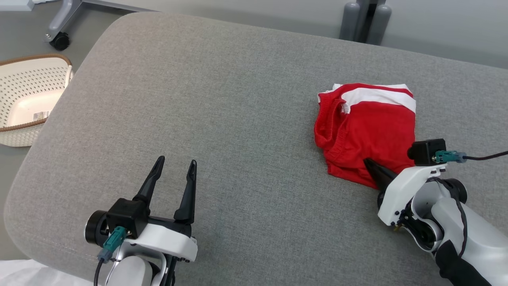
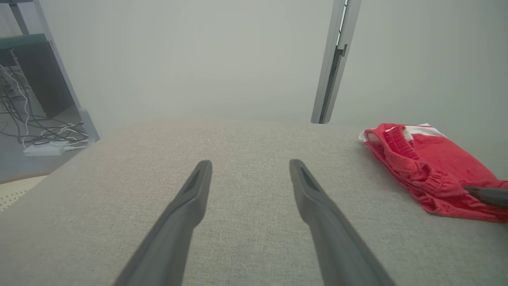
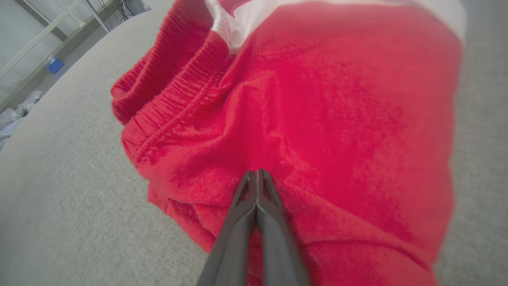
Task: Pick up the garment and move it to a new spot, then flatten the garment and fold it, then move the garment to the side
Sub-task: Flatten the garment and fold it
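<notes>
The garment (image 1: 369, 127) is a pair of red shorts with white trim, lying bunched at the right of the grey cushioned surface (image 1: 238, 99). My right gripper (image 1: 367, 161) is shut with its tips pressed into the garment's near edge. Seen from the right wrist, the gripper (image 3: 257, 171) has its fingers closed together on the red fabric (image 3: 337, 119), pinching a small fold. My left gripper (image 1: 177, 160) stands open over bare cushion at the lower left, well apart from the garment. From the left wrist, the left gripper (image 2: 250, 163) is open and the garment (image 2: 428, 167) lies at the far right.
A pale perforated basket (image 1: 24, 99) sits on the floor off the cushion's left edge. A wheeled stand's caster (image 1: 59, 39) is at the top left, and a grey post (image 1: 365, 20) stands behind the far edge. Cables (image 2: 43, 135) lie on the floor to the left.
</notes>
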You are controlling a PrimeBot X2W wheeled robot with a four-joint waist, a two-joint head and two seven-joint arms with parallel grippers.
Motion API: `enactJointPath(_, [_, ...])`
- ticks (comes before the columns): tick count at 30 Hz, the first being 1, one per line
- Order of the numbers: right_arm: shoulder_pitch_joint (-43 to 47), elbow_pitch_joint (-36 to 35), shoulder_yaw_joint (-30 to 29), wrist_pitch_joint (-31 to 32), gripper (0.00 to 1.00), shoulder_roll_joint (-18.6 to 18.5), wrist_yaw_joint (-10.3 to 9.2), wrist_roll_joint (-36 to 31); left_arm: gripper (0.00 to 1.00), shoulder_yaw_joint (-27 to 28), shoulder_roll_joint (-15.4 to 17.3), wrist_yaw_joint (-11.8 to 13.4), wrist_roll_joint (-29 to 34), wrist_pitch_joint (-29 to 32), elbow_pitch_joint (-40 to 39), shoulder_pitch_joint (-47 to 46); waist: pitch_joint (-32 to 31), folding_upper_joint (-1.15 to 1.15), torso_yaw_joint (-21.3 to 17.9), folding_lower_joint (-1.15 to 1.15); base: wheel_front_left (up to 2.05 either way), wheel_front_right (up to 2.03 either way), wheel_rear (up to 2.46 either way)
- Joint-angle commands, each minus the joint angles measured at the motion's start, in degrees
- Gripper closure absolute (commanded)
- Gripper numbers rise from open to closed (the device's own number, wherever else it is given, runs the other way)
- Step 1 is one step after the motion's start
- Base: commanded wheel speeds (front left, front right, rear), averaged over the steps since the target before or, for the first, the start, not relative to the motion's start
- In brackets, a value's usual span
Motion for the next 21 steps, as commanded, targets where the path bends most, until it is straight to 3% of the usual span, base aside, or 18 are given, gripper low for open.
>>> enactJointPath(1, [1.1,-0.1,1.9,1.4,1.0,-0.8,0.01,2.0,0.0,-0.1,0.2,0.4,-0.5,-0.2,0.1,-0.4,-0.4,0.0,-0.6,0.0,0.0,0.0,0.0])
enactJointPath(5, [0.6,0.0,5.3,1.0,1.0,-2.3,-0.01,4.7,0.0,-0.4,0.2,0.4,-0.6,-0.2,0.1,-0.9,-0.5,0.0,-1.1,0.0,0.0,0.0,0.0])
enactJointPath(13, [-3.9,-4.2,6.0,-3.2,1.0,-5.1,0.02,10.1,0.0,0.1,0.2,0.1,-0.2,-0.2,0.2,-0.7,-0.8,0.0,-1.0,0.0,0.0,0.0,0.0])
enactJointPath(21, [-9.9,0.7,5.7,-4.6,1.0,-7.4,0.02,10.6,0.0,-0.5,0.2,-0.5,-0.2,-0.2,0.0,-0.9,0.6,0.0,1.0,0.0,0.0,0.0,0.0])
